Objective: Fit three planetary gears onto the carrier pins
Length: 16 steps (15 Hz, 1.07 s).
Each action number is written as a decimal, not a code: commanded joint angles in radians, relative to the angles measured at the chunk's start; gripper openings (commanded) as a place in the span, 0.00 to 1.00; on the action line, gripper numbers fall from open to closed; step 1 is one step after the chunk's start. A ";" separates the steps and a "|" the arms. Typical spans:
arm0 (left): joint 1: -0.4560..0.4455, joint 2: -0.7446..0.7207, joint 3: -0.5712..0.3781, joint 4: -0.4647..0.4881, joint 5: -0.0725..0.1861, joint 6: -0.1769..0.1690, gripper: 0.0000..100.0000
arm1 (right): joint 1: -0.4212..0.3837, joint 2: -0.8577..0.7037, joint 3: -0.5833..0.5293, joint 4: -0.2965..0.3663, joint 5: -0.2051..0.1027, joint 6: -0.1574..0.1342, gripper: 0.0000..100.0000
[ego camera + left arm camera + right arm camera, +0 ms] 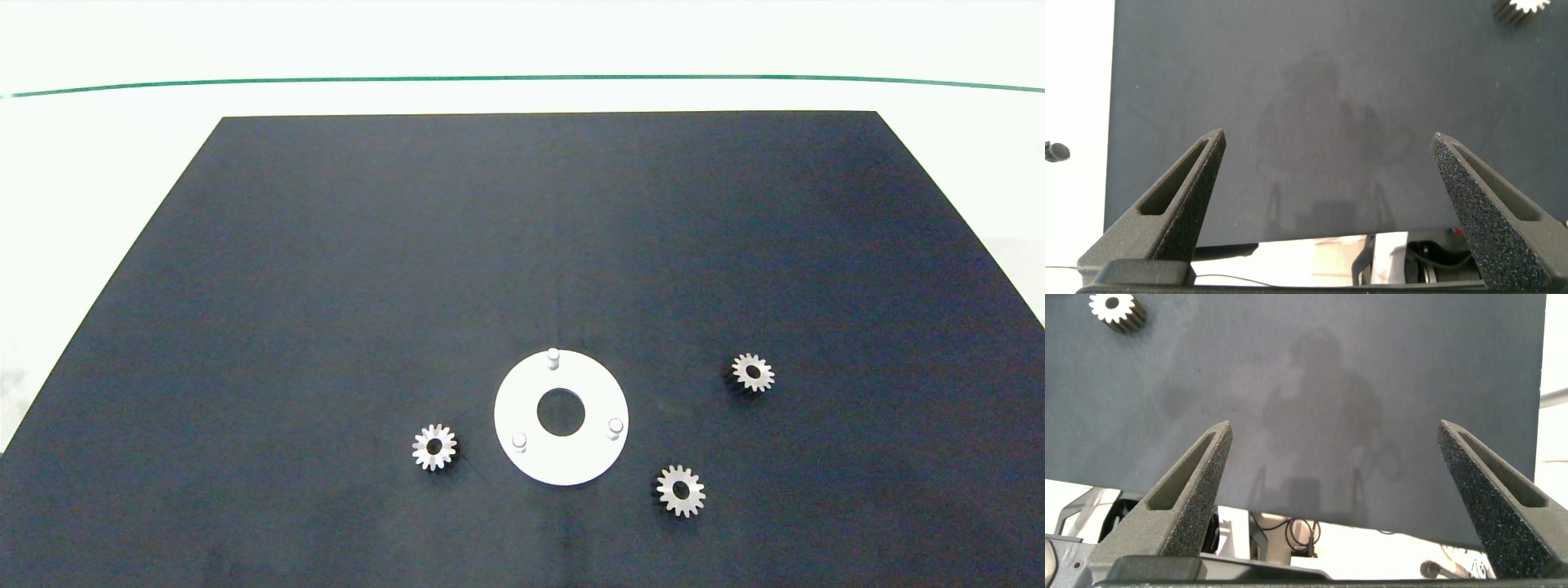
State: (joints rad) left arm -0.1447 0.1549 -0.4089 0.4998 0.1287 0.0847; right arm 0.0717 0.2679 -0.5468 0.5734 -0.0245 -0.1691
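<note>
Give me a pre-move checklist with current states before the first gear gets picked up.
1. All three carrier pins bare and upright on the white disc: ok.
2. Three planetary gears lying flat on the black mat, apart from the disc: ok.
3. Left gripper open, holding nothing: ok.
4. Right gripper open, holding nothing: ok.
5. Either gripper positioned over a gear: not ok; both sit at the mat's near edge.

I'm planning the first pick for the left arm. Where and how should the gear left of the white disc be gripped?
Probably from straight above, fingers closing across the toothed rim on opposite sides. The gear lies flat on the black mat, bore up, clear of the white disc, so only its rim offers a hold. The left gripper is open.
</note>
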 commanded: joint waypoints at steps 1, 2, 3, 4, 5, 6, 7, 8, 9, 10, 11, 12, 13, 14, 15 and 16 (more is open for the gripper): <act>-0.003 0.046 -0.001 -0.006 0.000 0.000 1.00 | 0.092 0.243 -0.024 -0.089 0.009 -0.035 1.00; -0.003 0.046 -0.001 -0.006 0.000 0.000 1.00 | 0.125 0.321 -0.019 -0.141 0.014 -0.036 1.00; -0.003 0.046 -0.002 -0.006 0.000 0.000 1.00 | 0.143 0.355 -0.016 -0.165 0.015 -0.036 1.00; -0.003 0.045 -0.002 -0.006 0.000 0.000 1.00 | 0.207 0.427 -0.010 -0.221 0.015 -0.041 1.00; -0.001 0.046 -0.002 -0.006 0.000 0.000 1.00 | 0.258 0.467 -0.005 -0.250 0.008 -0.041 1.00; -0.001 0.046 -0.005 -0.007 0.000 0.000 1.00 | 0.290 0.488 -0.004 -0.267 0.006 -0.041 1.00; 0.000 0.046 -0.007 -0.007 0.000 0.000 1.00 | 0.309 0.501 -0.002 -0.273 0.006 -0.041 1.00; 0.000 0.046 -0.010 -0.007 0.000 0.001 1.00 | 0.332 0.514 -0.001 -0.273 0.008 -0.043 1.00; 0.000 0.045 -0.011 -0.007 0.000 0.001 1.00 | 0.364 0.525 0.001 -0.273 0.006 -0.043 1.00; 0.002 0.041 -0.011 -0.007 0.002 0.000 1.00 | 0.393 0.533 0.004 -0.273 0.006 -0.043 1.00; 0.002 0.040 -0.011 -0.007 0.000 0.001 1.00 | 0.401 0.536 0.007 -0.273 0.006 -0.043 1.00; 0.002 0.038 -0.011 -0.007 0.000 0.001 1.00 | 0.422 0.559 0.013 -0.274 0.006 -0.043 1.00; 0.004 0.037 -0.011 -0.007 0.000 0.001 1.00 | 0.431 0.576 0.011 -0.277 0.006 -0.043 1.00; 0.004 0.037 -0.013 -0.007 0.000 0.001 1.00 | 0.450 0.616 0.013 -0.305 0.006 -0.041 1.00; 0.004 0.037 -0.013 -0.007 0.000 0.001 1.00 | 0.453 0.643 0.013 -0.326 0.006 -0.043 1.00; 0.004 0.037 -0.013 -0.007 0.000 0.001 1.00 | 0.458 0.682 0.013 -0.356 0.005 -0.043 1.00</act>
State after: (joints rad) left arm -0.1413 0.1934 -0.4217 0.4887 0.1274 0.0851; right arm 0.5174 0.8836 -0.5343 0.2332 -0.0191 -0.2100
